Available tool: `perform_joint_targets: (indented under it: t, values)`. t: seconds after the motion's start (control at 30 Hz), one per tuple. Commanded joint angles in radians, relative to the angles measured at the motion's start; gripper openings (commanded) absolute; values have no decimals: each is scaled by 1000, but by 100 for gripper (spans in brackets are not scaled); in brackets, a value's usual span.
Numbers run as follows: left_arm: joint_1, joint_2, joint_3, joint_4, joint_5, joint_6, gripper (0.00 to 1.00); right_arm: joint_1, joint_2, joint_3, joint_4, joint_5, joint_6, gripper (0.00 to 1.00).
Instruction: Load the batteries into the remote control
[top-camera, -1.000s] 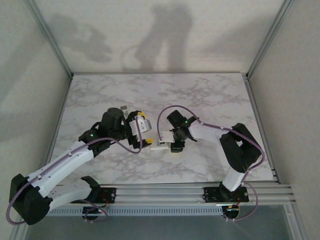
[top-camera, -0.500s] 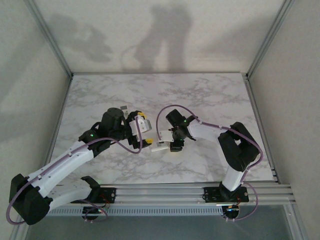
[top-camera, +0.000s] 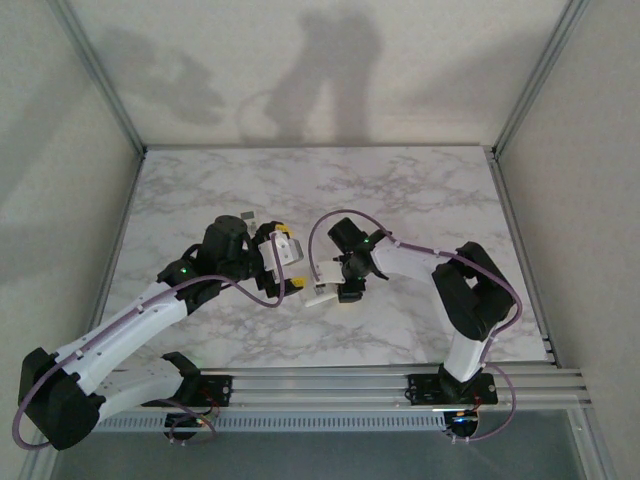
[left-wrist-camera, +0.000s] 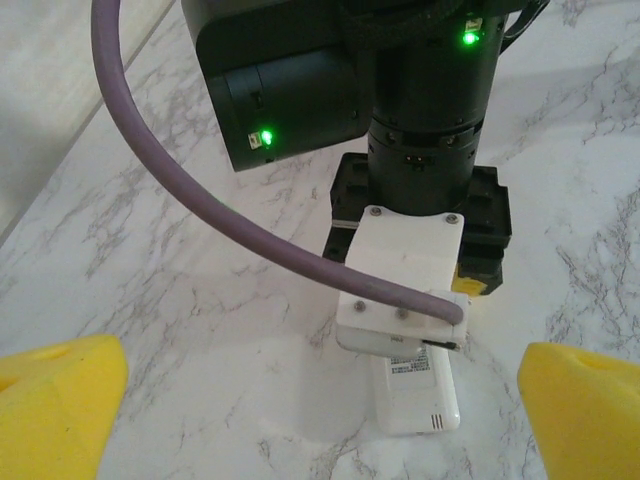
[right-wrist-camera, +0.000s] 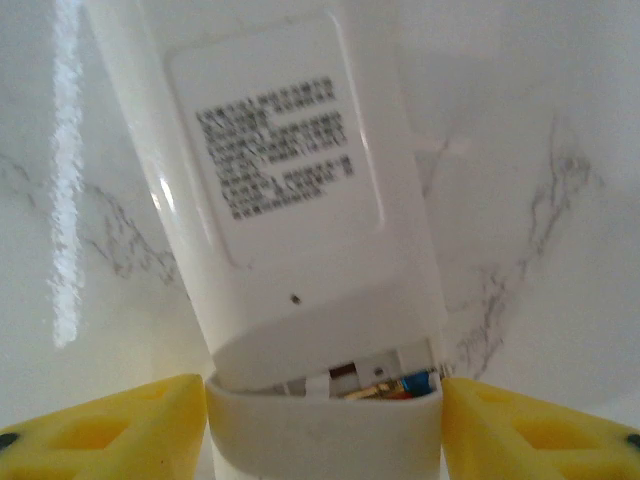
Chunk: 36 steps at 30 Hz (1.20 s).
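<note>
The white remote control (top-camera: 319, 294) lies back-up on the marble table (top-camera: 420, 190), its label (right-wrist-camera: 275, 145) facing up. My right gripper (top-camera: 346, 289) is closed partway around the remote's battery end, a yellow finger (right-wrist-camera: 110, 428) on each side of the curved battery cover (right-wrist-camera: 325, 435). In the gap between cover and body, a battery end (right-wrist-camera: 405, 385) shows gold, blue and red. My left gripper (top-camera: 291, 258) stands open just left of the remote. From the left wrist, the remote's free end (left-wrist-camera: 422, 395) lies between the wide-apart yellow pads (left-wrist-camera: 60, 405), touching neither.
The right wrist's white camera mount (left-wrist-camera: 405, 275) and purple cable (left-wrist-camera: 250, 225) hang over the remote. Metal frame posts (top-camera: 110, 90) and grey walls bound the table. Open marble stretches behind (top-camera: 330, 180) and to the right (top-camera: 450, 215).
The right arm has edged slightly left, still holding the remote's battery end. The left arm and its open gripper have stayed still.
</note>
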<state>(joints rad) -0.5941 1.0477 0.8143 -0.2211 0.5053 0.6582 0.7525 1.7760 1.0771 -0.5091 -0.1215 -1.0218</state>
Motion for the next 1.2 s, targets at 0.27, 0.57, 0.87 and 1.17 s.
perform_joint_targets:
  t: [0.27, 0.57, 0.87, 1.17]
  values:
    - [-3, -36, -18, 10, 4, 6, 99, 4, -106, -32, 39, -39, 141, 68]
    - [-8, -99, -20, 186, -289, -733, 99, -67, -333, -83, 164, 83, 1042, 67]
    - [-64, -18, -268, 173, -382, -1521, 89, -100, -385, -235, 150, -2, 1571, 58]
    - [-141, 290, -199, 162, -267, -1462, 77, -105, -315, -319, 317, -106, 1609, 50]
